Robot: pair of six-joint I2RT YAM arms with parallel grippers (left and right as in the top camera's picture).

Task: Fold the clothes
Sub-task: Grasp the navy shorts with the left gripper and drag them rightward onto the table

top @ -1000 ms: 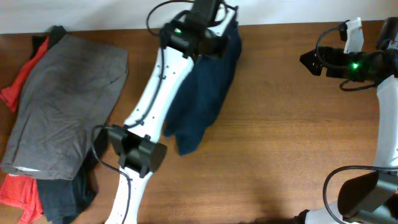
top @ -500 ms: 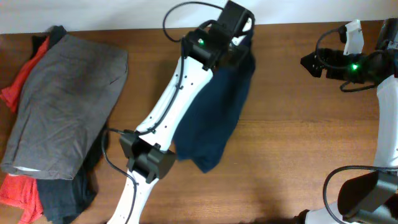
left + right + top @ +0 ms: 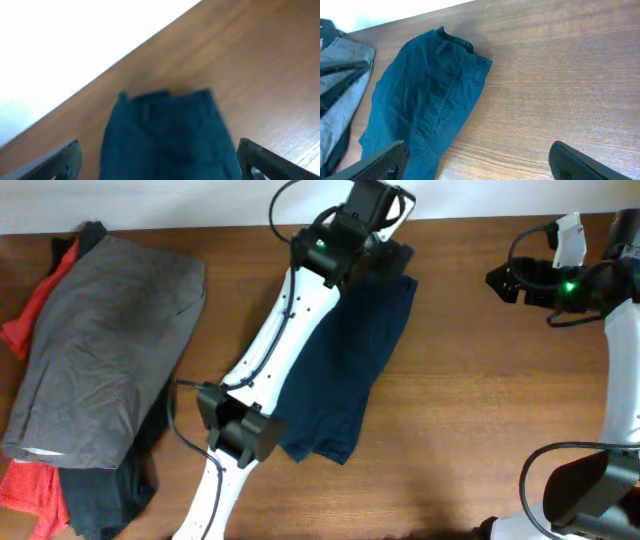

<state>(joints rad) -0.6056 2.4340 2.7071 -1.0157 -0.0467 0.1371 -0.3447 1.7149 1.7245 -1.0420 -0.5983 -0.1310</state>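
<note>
Overhead: navy shorts (image 3: 352, 370) laid flat mid-worktop (image 3: 480, 410), waistband toward the far edge, partly covered by the left arm; left end effector (image 3: 393, 258) positioned over the waistband; right end effector (image 3: 497, 278) held well apart at the right; grey garment (image 3: 100, 340) piled at the left.
Left wrist: fingers (image 3: 62, 160) spread, released; shorts seen below.
Right wrist: fingers (image 3: 385, 161) spread, released; shorts seen lying to the left.

I see the dark navy shorts (image 3: 360, 370) lying flat on the wooden table (image 3: 480, 400), stretched out as one long slanted strip near its middle. The waistband (image 3: 465, 48) points to the far edge and the leg hems to the near side. My right wrist view shows a belt loop, a long seam and soft wrinkles in the cloth.
</note>
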